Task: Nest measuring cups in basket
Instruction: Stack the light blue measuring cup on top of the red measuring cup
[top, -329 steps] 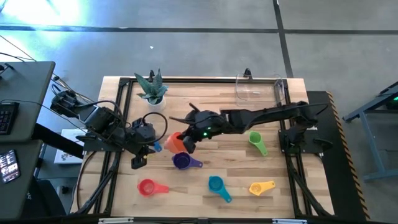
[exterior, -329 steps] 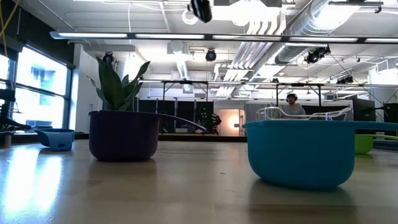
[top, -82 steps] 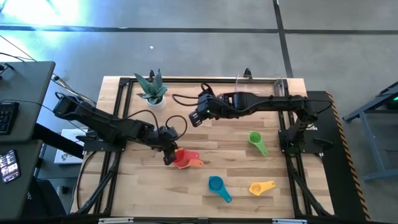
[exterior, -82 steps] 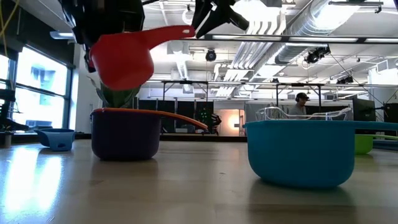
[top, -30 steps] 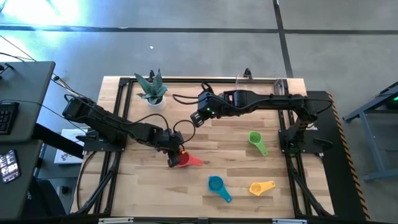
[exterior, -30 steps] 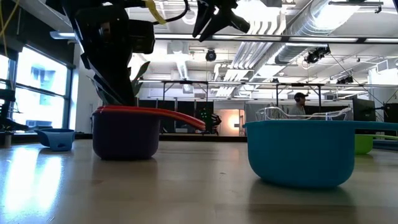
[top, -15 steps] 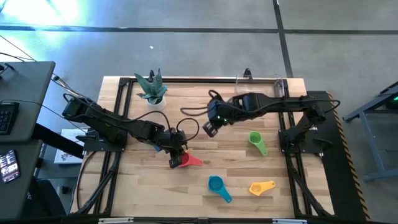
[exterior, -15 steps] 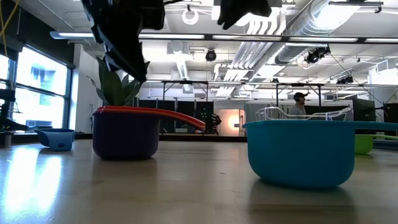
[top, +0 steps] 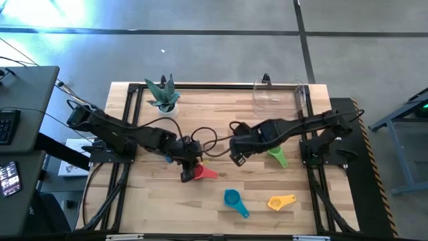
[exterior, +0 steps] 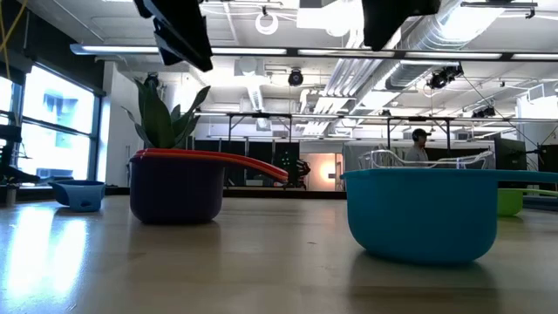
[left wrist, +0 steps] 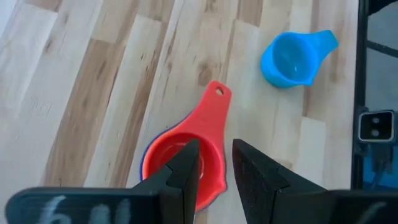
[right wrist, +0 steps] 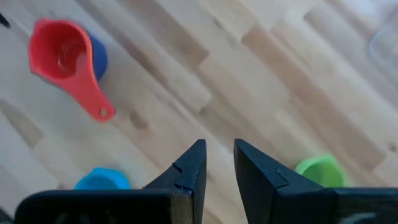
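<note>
A red measuring cup sits nested on top of a purple one, handle pointing away, near the table's middle. My left gripper hangs above this stack, fingers slightly open, nothing between them. My right gripper hovers over bare wood just left of the green cup, also slightly open and holding nothing. A blue cup, a teal cup and a yellow cup rest on the table. The clear basket stands at the far right.
A potted plant stands at the far left corner. Cables loop over the table between the arms. A black frame borders the wooden top. In the low view a person shows in the room behind the table.
My left gripper has risen straight up off the nested stack, leaving the red cup resting in the purple one. My right gripper has travelled from the table's far middle toward the near edge and right, to beside the green cup, tipping more steeply downward.
</note>
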